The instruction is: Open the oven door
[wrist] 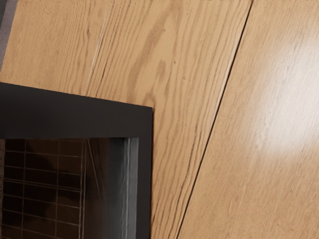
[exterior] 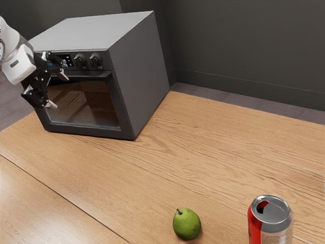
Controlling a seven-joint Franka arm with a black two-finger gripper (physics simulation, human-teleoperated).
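Note:
In the exterior view my gripper (exterior: pixel 57 91) stands open, its two fingertips apart, in front of the upper left part of the oven door (exterior: pixel 84 104). The door is shut, with a dark frame around its glass. Its handle (exterior: pixel 96 76) runs along the door's top edge, and my hand hides the end at the exterior view's left. Nothing shows between the fingers. The wrist view has a corner of the dark door frame (wrist: pixel 75 114) and, through the glass, a wire rack (wrist: pixel 42 186).
The grey oven body (exterior: pixel 139 76) stands on the wooden table (exterior: pixel 203 137) near its far edge, with knobs (exterior: pixel 95 61) above the door. A green pear (exterior: pixel 187 224) and a red and silver can (exterior: pixel 270 223) stand well away from my hand.

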